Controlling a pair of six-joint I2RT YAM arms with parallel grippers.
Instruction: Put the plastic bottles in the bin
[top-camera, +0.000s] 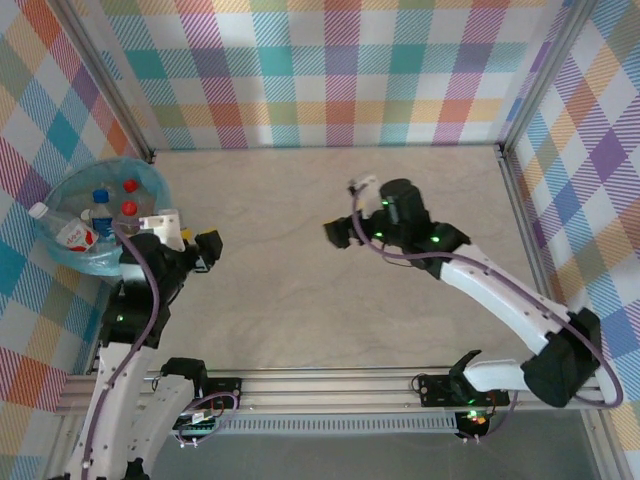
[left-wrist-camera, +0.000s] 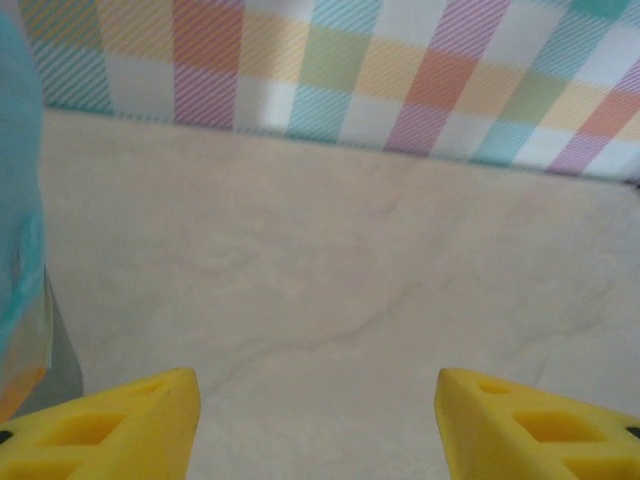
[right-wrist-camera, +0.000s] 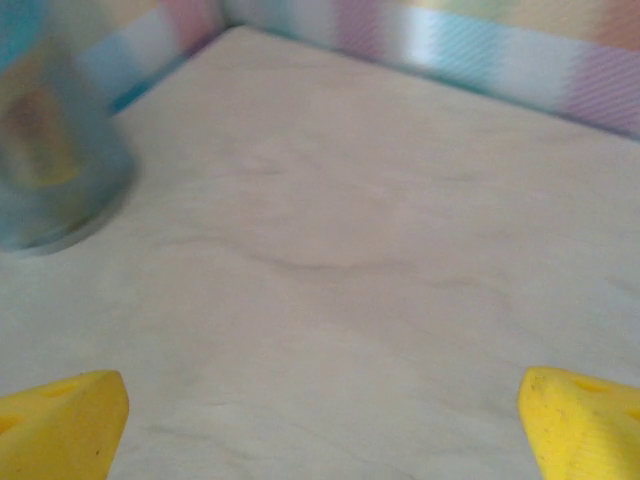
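The bin (top-camera: 148, 182), round and lined with a teal-blue bag, stands at the table's far left. Several plastic bottles lie inside it. A clear one with a red label (top-camera: 74, 234) pokes its white cap over the left rim, and red caps (top-camera: 129, 208) and a blue cap (top-camera: 100, 196) show among the others. My left gripper (top-camera: 186, 238) hangs just right of the bin, open, with bare table between its yellow fingers (left-wrist-camera: 130, 425). My right gripper (top-camera: 345, 226) hovers over the table's middle, open wide and holding nothing. The bin is blurred at the left in the right wrist view (right-wrist-camera: 50, 170).
Checked walls close the table at the back and both sides. The teal bag's edge (left-wrist-camera: 18, 210) fills the left margin of the left wrist view. Marbled tabletop (top-camera: 300, 300) stretches between the two arms and up to the back wall.
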